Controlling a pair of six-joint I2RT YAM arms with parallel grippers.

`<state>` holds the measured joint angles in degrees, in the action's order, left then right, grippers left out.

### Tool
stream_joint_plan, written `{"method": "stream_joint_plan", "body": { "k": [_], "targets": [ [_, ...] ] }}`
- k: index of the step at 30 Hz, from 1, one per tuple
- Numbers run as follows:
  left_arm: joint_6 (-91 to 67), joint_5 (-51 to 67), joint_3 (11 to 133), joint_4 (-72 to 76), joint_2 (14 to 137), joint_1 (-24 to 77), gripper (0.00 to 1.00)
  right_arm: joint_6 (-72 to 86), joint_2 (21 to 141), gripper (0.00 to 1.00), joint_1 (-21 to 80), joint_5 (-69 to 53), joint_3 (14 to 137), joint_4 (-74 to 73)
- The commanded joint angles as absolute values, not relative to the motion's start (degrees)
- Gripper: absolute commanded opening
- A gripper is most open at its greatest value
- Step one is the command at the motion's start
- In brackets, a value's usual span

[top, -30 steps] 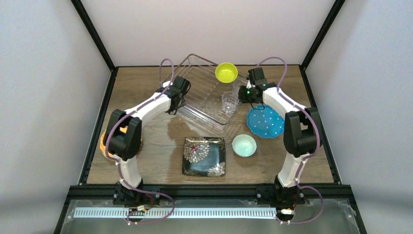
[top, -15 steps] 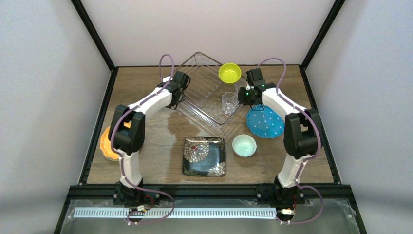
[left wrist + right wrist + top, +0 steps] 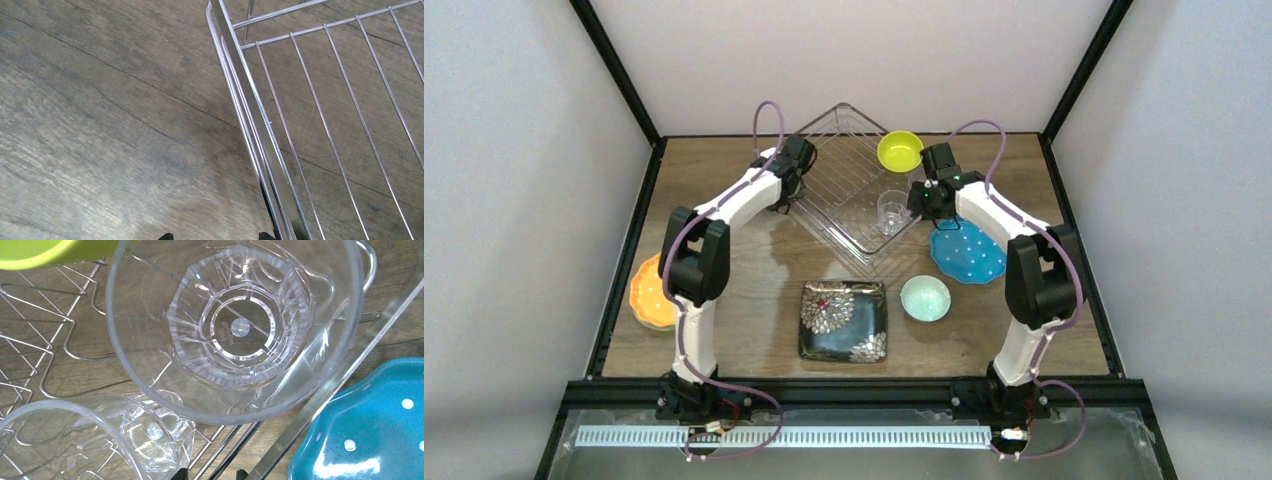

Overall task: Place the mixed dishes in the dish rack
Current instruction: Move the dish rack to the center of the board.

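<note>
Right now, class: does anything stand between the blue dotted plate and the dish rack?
Nothing lies between them: the blue dotted plate sits right beside the rim of the dish rack. Just inside that rim stand two glass cups, and the right gripper hangs over it.

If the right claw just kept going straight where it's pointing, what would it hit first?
Most likely the rim of the dish rack, dead ahead of the right gripper; how close is hard to tell.

Dish rack (image 3: 849,180), upper centre, holds yellow-green bowl (image 3: 900,150), glass cups (image 3: 235,325); blue plate (image 3: 969,252), orange plate (image 3: 649,295), black plate (image 3: 843,320), mint bowl (image 3: 925,298) outside.
</note>
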<state>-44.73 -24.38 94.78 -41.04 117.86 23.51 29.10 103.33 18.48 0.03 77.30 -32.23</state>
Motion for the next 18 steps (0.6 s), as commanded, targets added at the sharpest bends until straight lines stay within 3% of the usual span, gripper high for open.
{"method": "stream_joint_plan", "body": {
  "k": [1,18],
  "targets": [
    [-45.02,-20.66,98.73,-34.89,120.65,24.22,1.0,21.94,100.0,0.48,23.59,-8.93,78.6,-34.44],
    [-46.8,-19.16,103.92,-38.46,121.27,24.86,1.0,19.92,97.12,0.54,26.08,-5.52,82.58,-36.0]
  ]
}}
